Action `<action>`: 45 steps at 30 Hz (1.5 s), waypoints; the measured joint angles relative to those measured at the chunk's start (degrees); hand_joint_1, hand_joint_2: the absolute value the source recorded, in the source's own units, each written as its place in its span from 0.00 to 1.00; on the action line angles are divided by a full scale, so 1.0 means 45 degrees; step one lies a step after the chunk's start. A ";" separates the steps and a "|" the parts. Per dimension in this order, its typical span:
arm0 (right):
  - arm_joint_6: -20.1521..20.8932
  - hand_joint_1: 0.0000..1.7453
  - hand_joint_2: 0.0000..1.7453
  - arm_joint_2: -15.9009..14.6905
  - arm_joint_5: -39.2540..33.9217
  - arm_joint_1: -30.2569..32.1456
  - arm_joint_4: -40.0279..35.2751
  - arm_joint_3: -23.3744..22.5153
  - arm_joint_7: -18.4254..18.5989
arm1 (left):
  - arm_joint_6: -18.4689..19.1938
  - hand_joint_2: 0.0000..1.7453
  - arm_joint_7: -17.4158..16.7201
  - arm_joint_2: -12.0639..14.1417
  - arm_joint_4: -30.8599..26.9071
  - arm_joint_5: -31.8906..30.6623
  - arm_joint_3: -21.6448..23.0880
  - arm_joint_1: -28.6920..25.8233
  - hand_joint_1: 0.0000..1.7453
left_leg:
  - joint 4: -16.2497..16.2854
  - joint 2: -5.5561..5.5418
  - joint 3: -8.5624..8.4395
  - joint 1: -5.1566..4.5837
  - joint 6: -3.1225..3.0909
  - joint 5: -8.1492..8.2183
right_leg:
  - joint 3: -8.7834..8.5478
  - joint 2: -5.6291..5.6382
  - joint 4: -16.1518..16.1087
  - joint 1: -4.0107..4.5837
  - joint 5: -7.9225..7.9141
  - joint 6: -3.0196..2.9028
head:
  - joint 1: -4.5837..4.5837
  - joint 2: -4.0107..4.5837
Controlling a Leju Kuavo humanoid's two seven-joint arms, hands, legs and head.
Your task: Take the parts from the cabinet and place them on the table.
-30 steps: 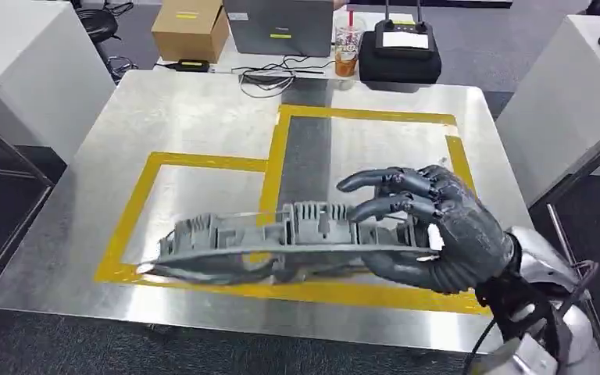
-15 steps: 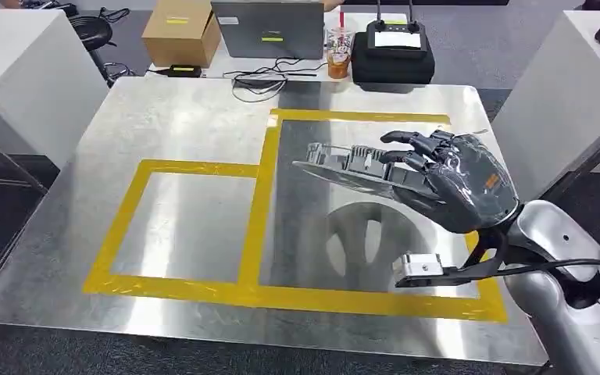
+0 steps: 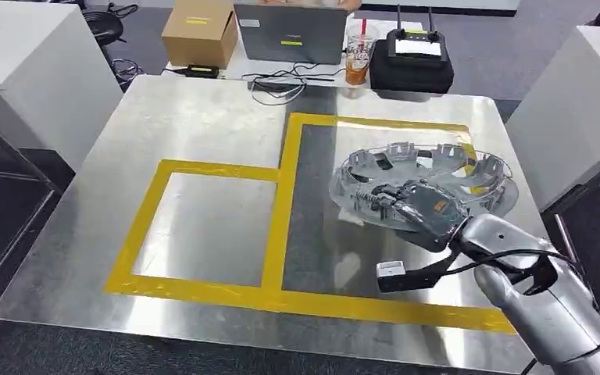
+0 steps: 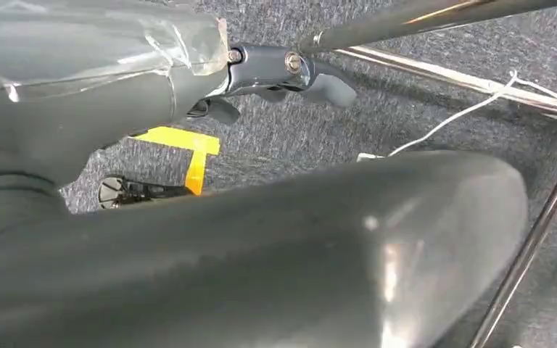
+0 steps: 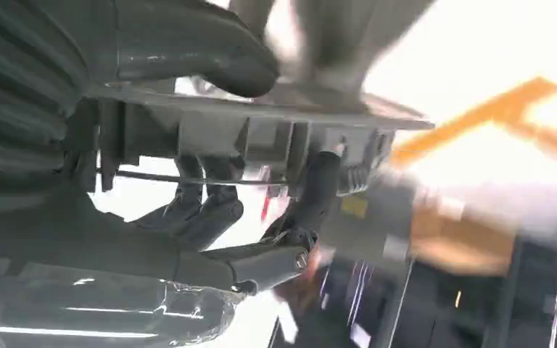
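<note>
Right hand [image 3: 422, 209] grips the grey ribbed part [image 3: 426, 176] at its near rim. In the right wrist view the thumb lies across the flat flange and the fingers [image 5: 210, 210] curl over the ribbed upper side, so the hold is a closed clamp on one edge only. The part sits over the right-hand yellow-taped zone [image 3: 375, 125] of the steel counter [image 3: 195, 117]. I cannot tell whether it is already resting on the counter or hangs just above.

Risks, as judged:
- Edge grip on a wide, hollow part: most of it overhangs away from the hand, so it may tilt or pivot in the fingers.
- If let go while not seated flat, it may rock or slide on the smooth metal toward the counter's right edge, which is near.
- Fingers over the ribs could snag on withdrawal and drag the part out of the zone.

Left hand [image 4: 188, 80] hangs by the floor; it is open and empty.

Containers: cardboard box [image 3: 199, 33] behind the counter, closed, contents unseen. Plastic cup [image 3: 357, 64] beside the laptop [image 3: 291, 33], holding an orange drink.
</note>
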State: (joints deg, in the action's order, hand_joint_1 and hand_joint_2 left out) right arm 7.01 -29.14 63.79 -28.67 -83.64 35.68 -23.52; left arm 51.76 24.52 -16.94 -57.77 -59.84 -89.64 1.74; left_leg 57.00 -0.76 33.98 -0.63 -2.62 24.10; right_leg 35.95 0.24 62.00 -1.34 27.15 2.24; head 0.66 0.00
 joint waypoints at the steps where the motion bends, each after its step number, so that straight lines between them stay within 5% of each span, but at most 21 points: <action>1: 0.0172 1.00 1.00 0.0079 -0.0221 -0.0213 0.0437 0.0192 -0.0044 | -0.0049 0.00 0.0054 0.0045 0.0132 -0.0005 0.0044 0.0018 0.00 | 0.0060 0.0002 0.0031 -0.0025 0.0038 0.0033 | -0.0411 -0.0005 -0.0948 0.0013 -0.0245 -0.0086 | -0.0020 0.0000; 5: 0.0453 1.00 1.00 0.0684 -0.1215 -0.0815 0.2405 0.1292 -0.0156 | -0.0132 0.00 0.0321 0.0403 0.0666 -0.0155 0.0165 0.0047 0.00 | 0.0101 0.0015 0.0085 -0.0063 0.0227 0.0080 | -0.0480 0.0033 -0.0974 0.0157 -0.0357 -0.0418 | 0.0010 0.0000; 7: 0.0453 1.00 1.00 0.0972 -0.1401 -0.0939 0.3001 0.1649 -0.0156 | -0.0171 0.00 0.0389 0.0502 0.0832 -0.0170 0.0248 0.0042 0.00 | 0.0390 0.0022 0.0243 -0.0031 0.0381 0.0329 | -0.0553 0.0029 -0.1040 -0.0021 -0.0395 -0.0529 | 0.0014 0.0000; 11: 0.0443 1.00 1.00 0.1327 -0.1498 -0.1197 0.3890 0.2125 -0.0156 | -0.0185 0.00 0.0423 0.0735 0.1127 -0.0175 0.0263 0.0044 0.00 | 0.4109 0.0096 0.2016 0.0197 0.0746 0.1983 | -0.0559 0.0007 -0.1028 -0.0025 -0.0367 -0.0571 | 0.0107 0.0000; 12: 0.0443 1.00 1.00 0.1394 -0.1565 -0.1229 0.4058 0.2226 -0.0165 | -0.0185 0.00 0.0428 0.0744 0.1200 -0.0189 0.0262 0.0017 0.00 | 0.4338 0.0102 0.2173 0.0239 0.0771 0.1907 | -0.0568 0.0009 -0.1026 -0.0025 -0.0360 -0.0577 | 0.0106 0.0000; 14: 0.0516 1.00 1.00 0.1530 -0.1817 -0.1349 0.4349 0.2371 -0.0189 | -0.0180 0.00 0.0510 0.0783 0.1283 -0.0267 0.0277 0.0013 0.00 | 0.2949 0.0107 0.1555 0.0298 0.0760 0.0983 | -0.0620 0.0030 -0.1026 -0.0027 -0.0345 -0.0580 | 0.0106 0.0000; 15: 0.0531 0.00 0.00 0.1632 -0.1953 -0.1465 0.4538 0.2449 -0.0233 | -0.0175 1.00 0.0602 0.0827 0.1297 -0.0291 0.0306 0.0013 0.00 | 0.1710 0.0112 0.0936 0.0302 0.0728 0.0387 | -0.0662 0.0047 -0.1030 -0.0029 -0.0337 -0.0582 | 0.0106 0.0000; 16: 0.0487 0.00 0.00 0.1769 -0.2081 -0.1608 0.4803 0.2508 -0.0306 | -0.0170 1.00 0.0710 0.0861 0.1312 -0.0330 0.0336 0.0013 0.00 | 0.0486 0.0114 0.0306 0.0300 0.0668 -0.0096 | -0.0695 0.0074 -0.1038 -0.0028 -0.0313 -0.0543 | 0.0111 0.0000; 17: 0.0370 0.00 0.00 0.1900 -0.2207 -0.1735 0.5168 0.2566 -0.0394 | -0.0175 1.00 0.0807 0.0885 0.1327 -0.0428 0.0360 0.0020 0.00 | 0.0127 0.0112 0.0141 0.0218 0.0614 0.0148 | -0.0666 0.0092 -0.1036 0.0071 -0.0305 -0.0513 | 0.0102 0.0000; 21: -0.0090 0.00 0.00 0.2473 -0.2488 -0.1927 0.6404 0.2833 -0.0491 | -0.0278 1.00 0.0933 0.0875 0.1351 -0.0617 0.0544 0.0006 0.00 | 0.0050 0.0089 0.0081 0.0135 0.0322 0.0043 | -0.0669 0.0104 -0.1159 0.0040 -0.0352 -0.0210 | 0.0102 0.0000; 22: -0.0174 0.00 0.00 0.2585 -0.2576 -0.1967 0.6576 0.2838 -0.0491 | -0.0277 0.00 0.0948 0.0870 0.1351 -0.0661 0.0564 0.0004 0.00 | -0.0129 0.0108 -0.0017 0.0252 0.0189 -0.0076 | -0.0534 0.0057 -0.0962 0.0002 -0.0249 -0.0206 | 0.0077 0.0000; 25: -0.0116 0.00 0.00 0.3007 -0.3147 -0.2179 0.6992 0.2892 -0.0384 | -0.0191 0.00 0.0991 0.0827 0.1351 -0.0646 0.0603 0.0020 0.00 | -0.0167 0.0110 -0.0026 0.0196 0.0068 -0.0098 | 0.0748 0.0052 0.1683 0.0037 0.0910 -0.0441 | 0.0048 0.0000; 27: 0.0094 0.00 0.00 0.3173 -0.3524 -0.2121 0.7168 0.2896 -0.0218 | -0.0156 0.00 0.1001 0.0817 0.1351 -0.0607 0.0608 0.0015 0.00 | -0.0159 0.0070 -0.0025 0.0159 0.0050 -0.0083 | 0.1527 0.0046 0.3159 0.0032 0.1272 -0.0393 | 0.0043 0.0000; 29: 0.0288 0.00 0.00 0.3361 -0.3949 -0.2113 0.7236 0.2795 -0.0045 | -0.0156 0.00 0.1001 0.0798 0.1351 -0.0588 0.0603 -0.0013 0.00 | -0.0140 0.0053 -0.0043 0.0149 0.0058 -0.0069 | 0.1123 0.0043 0.2111 0.0033 0.0694 -0.0188 | 0.0043 0.0000; 31: 0.0360 0.00 0.00 0.3483 -0.4125 -0.2177 0.7245 0.2702 0.0034 | -0.0156 0.00 0.1001 0.0769 0.1356 -0.0583 0.0603 -0.0002 0.00 | -0.0047 0.0034 -0.0051 0.0147 0.0147 -0.0002 | -0.0128 0.0014 -0.0483 0.0031 -0.0305 -0.0039 | 0.0038 0.0000; 32: 0.0400 0.00 0.00 0.3531 -0.4154 -0.2206 0.7250 0.2678 0.0034 | -0.0156 0.00 0.1001 0.0773 0.1356 -0.0583 0.0608 -0.0001 0.00 | 0.0043 0.0030 0.0005 0.0103 0.0225 0.0055 | -0.0335 -0.0001 -0.0987 0.0066 -0.0394 -0.0193 | 0.0052 0.0000; 35: 0.0409 0.00 0.00 0.3682 -0.4203 -0.2186 0.7269 0.2649 0.0058 | -0.0156 0.00 0.1001 0.0759 0.1356 -0.0568 0.0608 -0.0022 0.00 | 0.0058 0.0030 0.0032 0.0088 0.0361 0.0067 | -0.0392 0.0023 -0.0988 0.0159 -0.0457 -0.0373 | 0.0068 0.0000; 38: 0.0757 0.00 0.00 0.3837 -0.4719 -0.2199 0.7260 0.2479 0.0063 | -0.0156 0.00 0.1001 0.0778 0.1351 -0.0568 0.0603 -0.0022 0.00 | 0.0524 0.0055 0.0232 0.0144 0.0586 0.0475 | -0.0479 0.0023 -0.1053 -0.0014 -0.0495 -0.0569 | 0.0115 0.0000; 42: 0.1673 0.00 0.00 0.3993 -0.6565 -0.1857 0.6807 0.2017 0.0282 | -0.0039 0.00 0.1001 0.0778 0.1356 -0.0665 0.0603 -0.0026 0.00 | 0.4177 0.0098 0.1961 0.0305 0.0836 0.1998 | -0.0481 0.0015 -0.1043 0.0004 -0.0495 -0.0640 | 0.0126 0.0000; 43: 0.1799 0.00 0.00 0.4008 -0.6939 -0.1728 0.6550 0.1871 0.0433 | -0.0030 0.00 0.1001 0.0754 0.1356 -0.0670 0.0603 -0.0027 0.00 | 0.4147 0.0102 0.1978 0.0322 0.0839 0.1818 | -0.0491 0.0016 -0.1043 0.0003 -0.0493 -0.0638 | 0.0131 0.0000; 45: 0.1881 0.00 0.00 0.4003 -0.7528 -0.1549 0.5917 0.1606 0.0762 | 0.0018 0.00 0.1001 0.0754 0.1342 -0.0665 0.0535 -0.0030 0.00 | 0.2479 0.0105 0.1205 0.0329 0.0797 0.0842 | -0.0510 0.0038 -0.1043 -0.0002 -0.0491 -0.0635 | 0.0131 0.0000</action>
State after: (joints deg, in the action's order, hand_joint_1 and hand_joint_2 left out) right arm 15.47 -11.12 29.91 -35.64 -57.01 42.91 -20.09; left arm 51.84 29.03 -13.55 -51.73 -62.84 -87.23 1.60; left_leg 68.16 -0.29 39.40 0.85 0.96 27.89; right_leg 33.66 0.41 57.31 -1.35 24.94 -0.61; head 1.25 0.00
